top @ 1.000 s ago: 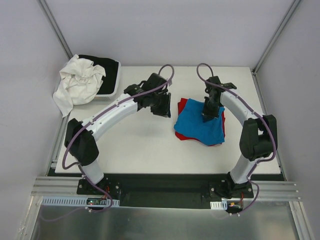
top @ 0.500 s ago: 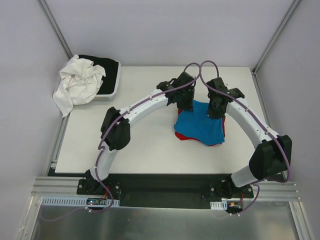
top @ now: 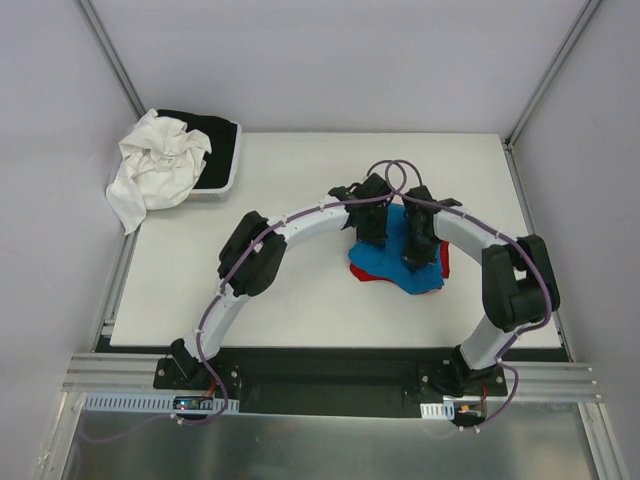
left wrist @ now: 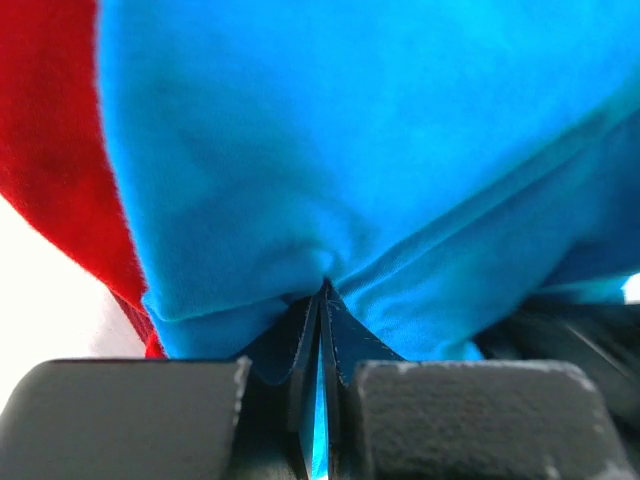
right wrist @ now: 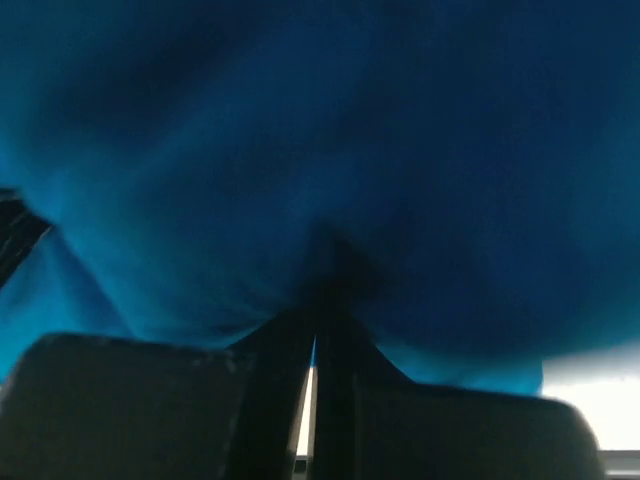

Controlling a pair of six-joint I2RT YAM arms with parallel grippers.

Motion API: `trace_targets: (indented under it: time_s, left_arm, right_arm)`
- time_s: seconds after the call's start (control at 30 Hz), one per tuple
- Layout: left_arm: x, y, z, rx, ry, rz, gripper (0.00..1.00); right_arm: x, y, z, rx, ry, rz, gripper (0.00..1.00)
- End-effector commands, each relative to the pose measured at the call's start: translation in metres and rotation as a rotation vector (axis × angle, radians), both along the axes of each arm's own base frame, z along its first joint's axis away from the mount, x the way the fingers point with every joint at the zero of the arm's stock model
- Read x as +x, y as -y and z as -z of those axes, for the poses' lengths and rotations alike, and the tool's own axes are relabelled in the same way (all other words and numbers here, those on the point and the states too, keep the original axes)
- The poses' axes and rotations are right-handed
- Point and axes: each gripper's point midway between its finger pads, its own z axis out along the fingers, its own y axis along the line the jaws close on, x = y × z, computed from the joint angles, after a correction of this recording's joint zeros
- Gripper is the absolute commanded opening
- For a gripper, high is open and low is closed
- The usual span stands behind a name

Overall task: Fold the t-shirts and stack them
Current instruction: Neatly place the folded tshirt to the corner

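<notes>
Jaws on the left gripper [left wrist: 321, 295] and the right gripper [right wrist: 316, 300] are pressed together, each pinching a raised fold of the turquoise t-shirt [top: 398, 272] near its middle. That shirt lies over the red t-shirt [top: 443, 266], right of centre on the table [top: 290, 290], with red edges peeking out at its left and right sides. Bare tabletop lies to the left and beyond, while the bin [top: 230, 172] holding the white cloth [top: 158, 165] sits well apart at the far-left corner.
</notes>
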Motion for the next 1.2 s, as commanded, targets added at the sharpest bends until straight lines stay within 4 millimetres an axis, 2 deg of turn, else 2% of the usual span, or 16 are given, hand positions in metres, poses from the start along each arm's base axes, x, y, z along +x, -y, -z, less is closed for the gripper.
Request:
trace_targets:
  time_s: [0.0,0.1,0.27,0.4,0.47,0.53,0.63,0.87,1.0,1.07,1.1,1.13,1.17]
  left_arm:
    - [-0.024,-0.025,0.032,0.091,-0.103,0.002,0.0]
    - [-0.028,-0.025,0.03,0.084,-0.108,0.01,0.0]
    - [-0.043,-0.011,0.026,0.059,-0.124,0.061,0.0]
    - [-0.055,0.004,0.028,0.038,-0.141,0.11,0.0]
    - [-0.061,0.014,0.024,0.008,-0.159,0.135,0.0]
    - [-0.069,0.022,0.025,-0.001,-0.173,0.161,0.0]
    - [-0.08,0.036,0.02,-0.039,-0.193,0.215,0.0]
    - [-0.102,0.056,0.008,-0.108,-0.221,0.323,0.0]
    - [-0.102,0.059,0.004,-0.12,-0.221,0.329,0.0]
    - [-0.099,0.054,0.006,-0.096,-0.201,0.311,0.0]
    - [-0.095,0.051,-0.008,-0.097,-0.167,0.296,0.05]
    - [-0.094,0.043,-0.007,-0.072,-0.151,0.275,0.1]
    - [-0.084,0.037,-0.012,-0.038,-0.092,0.23,0.11]
  right_arm:
    - [0.015,-0.028,0.02,0.142,-0.015,0.038,0.01]
    - [0.016,-0.036,0.022,0.197,-0.032,0.07,0.01]
    - [0.016,-0.026,0.016,0.224,-0.023,0.134,0.01]
    - [0.011,-0.008,0.004,0.207,-0.015,0.174,0.01]
    - [0.011,0.006,-0.001,0.186,-0.005,0.211,0.01]
    - [0.005,0.025,-0.009,0.133,-0.001,0.27,0.01]
    - [-0.005,0.044,-0.02,0.088,0.004,0.331,0.01]
    - [-0.026,0.062,-0.025,0.041,0.009,0.384,0.01]
    - [-0.037,0.066,-0.023,0.035,0.001,0.386,0.01]
    - [-0.038,0.064,-0.025,0.054,0.012,0.376,0.01]
    - [-0.035,0.061,-0.031,0.079,0.05,0.36,0.01]
    - [-0.034,0.059,-0.036,0.091,0.07,0.353,0.01]
    - [-0.031,0.058,-0.042,0.105,0.099,0.346,0.01]
